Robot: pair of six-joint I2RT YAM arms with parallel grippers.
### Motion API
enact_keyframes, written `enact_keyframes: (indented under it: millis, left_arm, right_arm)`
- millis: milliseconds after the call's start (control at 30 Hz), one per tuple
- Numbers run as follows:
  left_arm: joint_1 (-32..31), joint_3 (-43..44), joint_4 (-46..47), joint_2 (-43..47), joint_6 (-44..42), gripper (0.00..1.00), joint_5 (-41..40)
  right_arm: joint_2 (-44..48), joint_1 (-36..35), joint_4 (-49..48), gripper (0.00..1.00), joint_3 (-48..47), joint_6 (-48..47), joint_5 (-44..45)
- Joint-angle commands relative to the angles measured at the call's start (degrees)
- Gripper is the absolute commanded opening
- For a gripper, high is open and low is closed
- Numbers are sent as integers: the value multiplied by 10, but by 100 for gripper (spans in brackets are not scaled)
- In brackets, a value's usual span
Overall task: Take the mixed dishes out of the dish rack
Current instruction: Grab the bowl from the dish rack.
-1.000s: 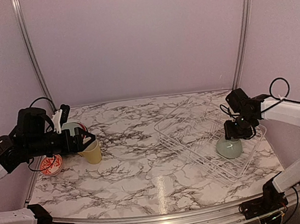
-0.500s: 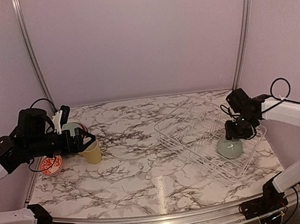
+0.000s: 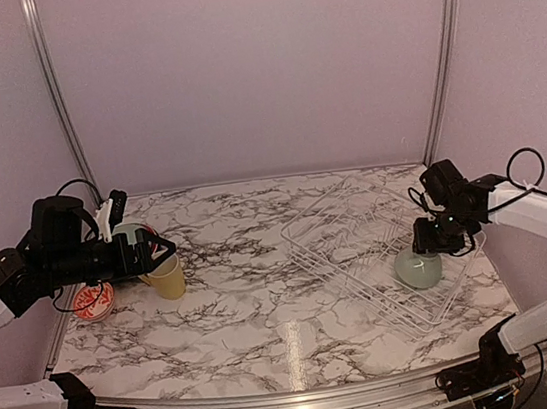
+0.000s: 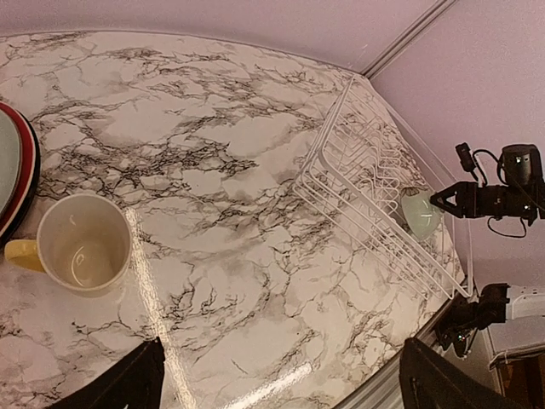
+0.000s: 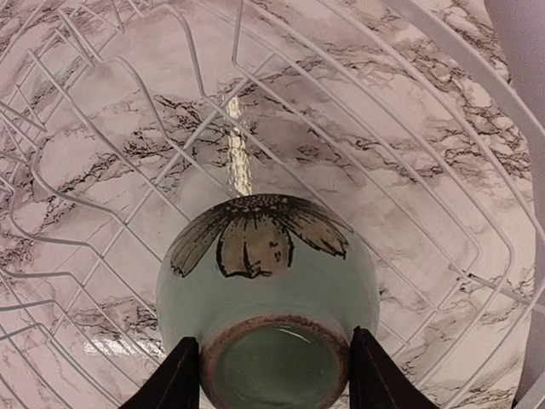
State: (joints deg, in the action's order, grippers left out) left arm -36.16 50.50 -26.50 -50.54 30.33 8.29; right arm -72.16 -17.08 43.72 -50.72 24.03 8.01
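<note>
The dish rack [image 3: 356, 276] of white wire sits at the right, and the upturned pale green bowl [image 3: 418, 270] is inside it. My right gripper [image 3: 436, 244] is shut on the bowl's foot ring; in the right wrist view its fingers [image 5: 174, 382] press both sides of the bowl [image 5: 268, 273], which has a dark flower on it. My left gripper [image 3: 155, 251] hangs open and empty above the yellow mug [image 3: 169, 279]. The mug [image 4: 83, 244] stands upright on the table beside stacked plates [image 4: 12, 170].
A small red-patterned bowl [image 3: 93, 301] sits on the table at the far left, near the stack of plates [image 3: 132, 232]. Rack wires [image 5: 443, 38] surround the green bowl on all sides. The left wrist view shows the rack [image 4: 366, 200] and the right gripper [image 4: 460, 199] far off.
The right gripper's jaws have narrowed a little onto the green bowl, and the right forearm has shifted slightly right. The left arm has not moved.
</note>
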Motion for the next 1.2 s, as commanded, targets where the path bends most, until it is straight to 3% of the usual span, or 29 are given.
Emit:
enact_keyframes:
  millis: [0,367,1033,1167]
  left_arm:
    - [-2,-4,14,6,13,99,11]
    - [-4,-17,51,0,46,99,25]
    - [-21,-26,116,-26,97,99,40]
    - [-25,-29,140,-34,106,99,51]
  right_arm:
    - [37,4,-32,32,-10,13,-10]
    - [106,4,-83,25,22,30,-18]
    - [183,4,-133,25,13,44,-74]
    - [189,4,-153,25,-1,55,-120]
